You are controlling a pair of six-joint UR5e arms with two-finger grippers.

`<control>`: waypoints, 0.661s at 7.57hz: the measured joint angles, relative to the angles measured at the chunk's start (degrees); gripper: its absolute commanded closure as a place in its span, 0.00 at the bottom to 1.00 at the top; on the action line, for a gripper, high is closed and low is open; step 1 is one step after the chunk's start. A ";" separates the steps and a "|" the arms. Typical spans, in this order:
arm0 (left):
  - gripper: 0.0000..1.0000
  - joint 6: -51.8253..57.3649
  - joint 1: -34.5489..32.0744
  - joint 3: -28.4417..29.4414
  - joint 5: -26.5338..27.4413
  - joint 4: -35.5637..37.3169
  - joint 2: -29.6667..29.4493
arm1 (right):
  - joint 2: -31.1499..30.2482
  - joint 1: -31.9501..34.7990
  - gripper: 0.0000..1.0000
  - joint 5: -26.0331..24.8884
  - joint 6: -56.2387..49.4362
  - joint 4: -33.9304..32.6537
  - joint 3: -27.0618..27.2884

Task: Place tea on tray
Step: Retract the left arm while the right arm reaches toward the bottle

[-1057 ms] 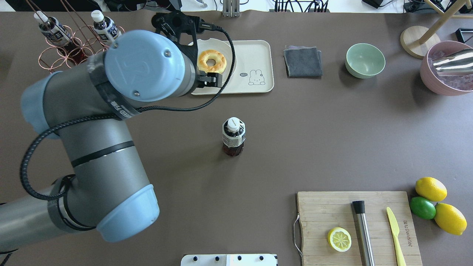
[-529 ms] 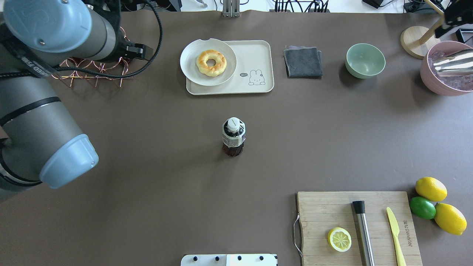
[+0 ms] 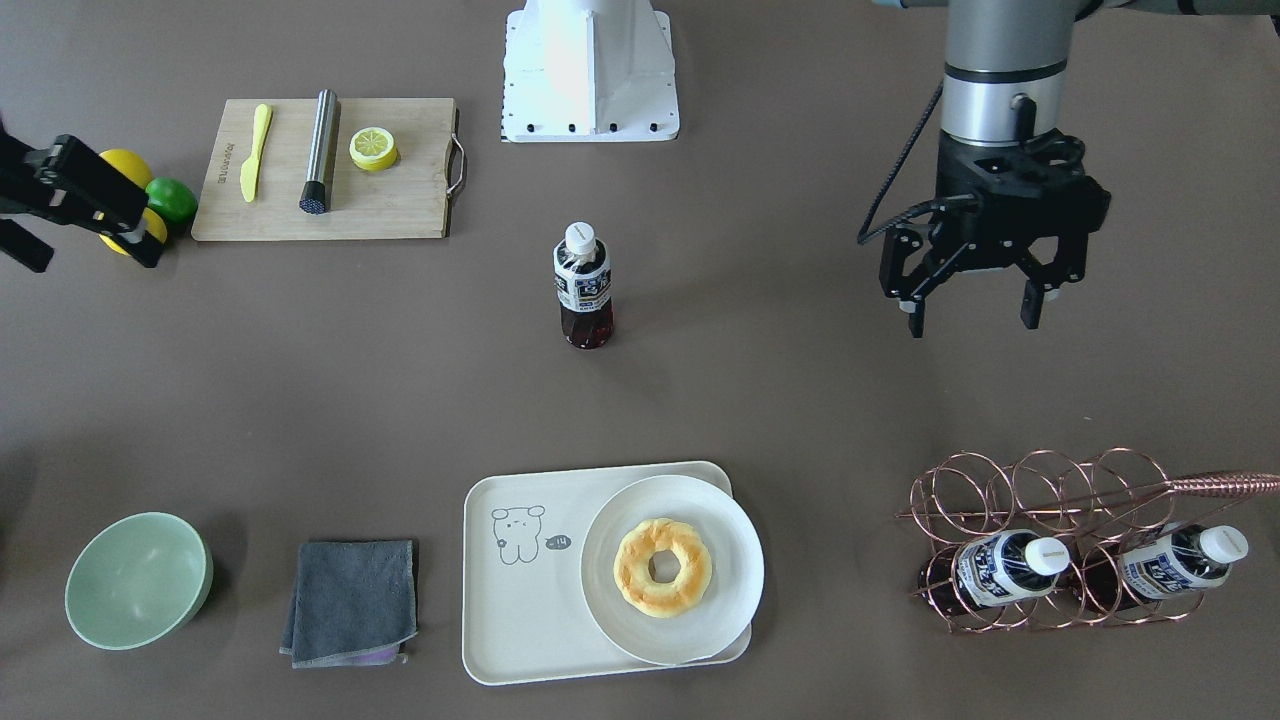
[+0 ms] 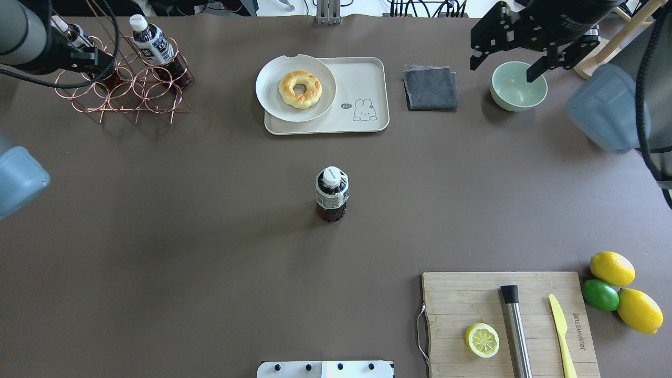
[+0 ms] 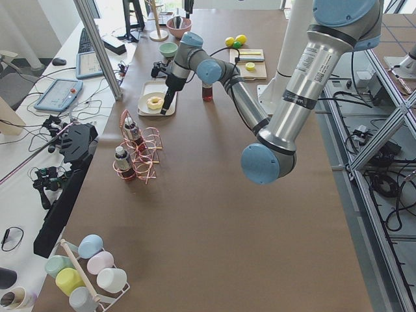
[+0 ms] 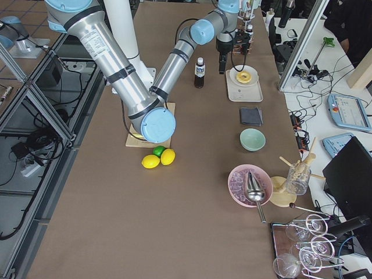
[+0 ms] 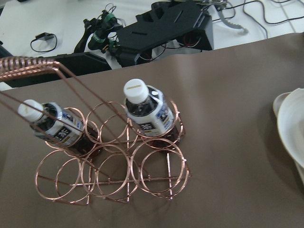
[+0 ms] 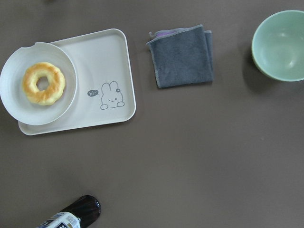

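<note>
Copper wire forms the rack (image 4: 126, 89) at the far left of the overhead view, and two bottles (image 4: 152, 44) with white caps lean in its rings. The left gripper (image 3: 972, 326) hangs over bare table just beside the rack, on the robot's side of it. Its jaws are spread wide with nothing between them.

Further right, the cream tray (image 4: 362, 79) lies flat near the far edge of the table (image 4: 210, 236). A round white plate (image 4: 268, 79) covers the tray's left part and slightly overhangs that rim. A doughnut (image 4: 300, 89) rests on the plate. The tray's right part, with its small cartoon drawing, is bare.

The tea bottle (image 4: 331, 194) stands upright on the table's middle, cap up, well apart from the tray and touched by neither gripper.

Right of the tray lies a folded grey cloth (image 4: 430, 87), then a pale green bowl (image 4: 518, 86). The right gripper (image 4: 502, 72) hovers over bare table on the robot's side of the cloth and bowl, fingers parted and empty.

Nearer the robot, on the right, lies a wooden cutting board (image 4: 457, 304). It carries a lemon half (image 4: 482, 340), a metal cylinder (image 4: 517, 331) and a yellow knife (image 4: 562, 328). Just beyond the board's right edge, a lime (image 4: 601, 295) sits between two lemons (image 4: 611, 268), touching both.
</note>
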 measured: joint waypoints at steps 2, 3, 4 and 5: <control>0.02 4.92 -7.26 0.91 -4.68 -0.50 5.48 | 4.43 -5.88 0.00 -3.78 6.41 0.00 -0.30; 0.02 12.23 -12.49 3.39 -10.85 -0.56 7.04 | 5.78 -8.48 0.00 -5.74 8.97 0.00 -0.33; 0.02 18.55 -17.93 6.88 -18.97 -0.58 8.15 | 6.46 -9.94 0.00 -6.78 10.56 0.00 -0.31; 0.02 22.99 -22.60 9.90 -26.10 -0.62 9.45 | 6.92 -10.94 0.00 -7.30 11.74 0.04 -0.15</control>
